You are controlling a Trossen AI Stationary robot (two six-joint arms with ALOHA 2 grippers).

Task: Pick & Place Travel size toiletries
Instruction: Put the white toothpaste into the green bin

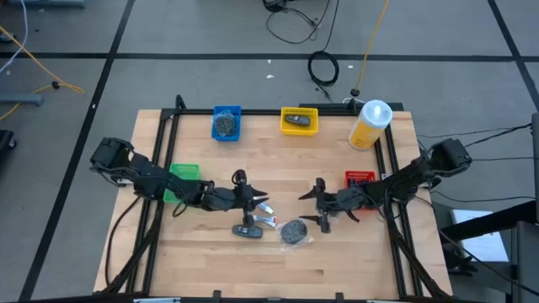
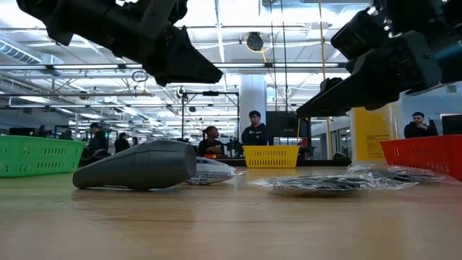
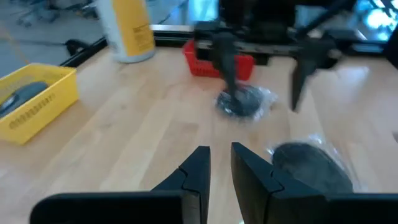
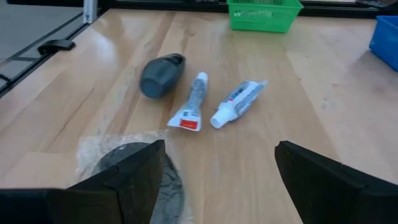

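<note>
The loose toiletries lie flat mid-table: a dark oblong bottle (image 1: 248,230) (image 2: 141,166), two slim white tubes (image 1: 266,215) (image 4: 194,102) and a grey disc in clear wrap (image 1: 294,232) (image 4: 134,168). My left gripper (image 1: 251,195) (image 3: 221,155) hovers above the tubes and bottle. Its fingers are nearly together, leaving only a narrow slit with nothing in it. My right gripper (image 1: 322,202) (image 4: 221,146) hangs wide open above the table, just right of the disc, facing the tubes.
Trays stand around the table: a blue one (image 1: 226,122) holding a grey disc, a yellow one (image 1: 299,120) holding a dark item, a green one (image 1: 184,175) by the left arm and a red one (image 1: 360,178) by the right arm. A tall yellow bottle (image 1: 370,124) stands far right.
</note>
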